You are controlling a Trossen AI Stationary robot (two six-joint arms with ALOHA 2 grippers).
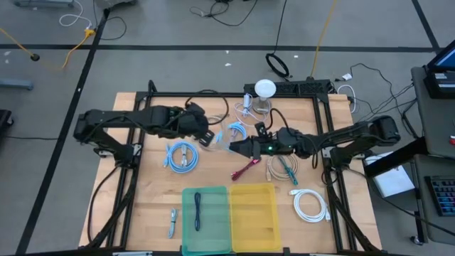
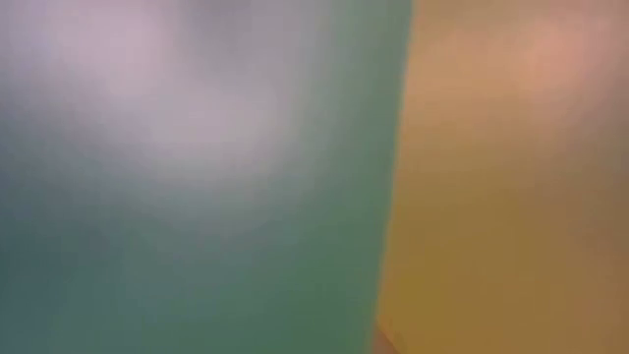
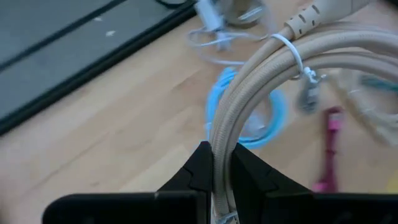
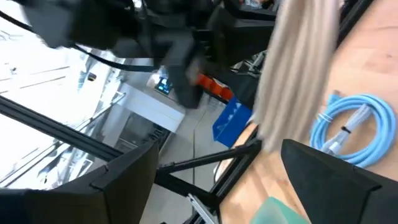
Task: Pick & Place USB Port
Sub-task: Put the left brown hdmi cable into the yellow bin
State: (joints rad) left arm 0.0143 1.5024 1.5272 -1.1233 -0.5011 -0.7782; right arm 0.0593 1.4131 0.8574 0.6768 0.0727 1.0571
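Wooden boards top the table (image 1: 153,192), which stands on a grey floor strewn with loose wires. From the high view, the left gripper (image 1: 210,137) and the right gripper (image 1: 236,147) meet near the table's middle, with a beige cable bundle (image 1: 222,139) held up between them. A blue coiled cable (image 1: 180,156) lies just beside the left arm, a red cable (image 1: 244,169) lies beside the right gripper, and a white coiled cable (image 1: 310,205) rests well apart at the right. A green bin (image 1: 206,210) holding a dark cable (image 1: 197,210) sits touching a yellow bin (image 1: 253,208) at the near edge. The low view is filled by blurred green and yellow bin walls. In the left wrist view, the left fingers (image 3: 200,167) are clamped on the beige cable bundle (image 3: 261,74), which is tied with a white strap, above a second, light blue coil (image 3: 249,112). In the right wrist view, the right fingers (image 4: 329,174) stand wide apart with the beige cable bundle (image 4: 292,81) hanging between them, untouched; the blue coiled cable (image 4: 351,127) lies on the wood beyond.
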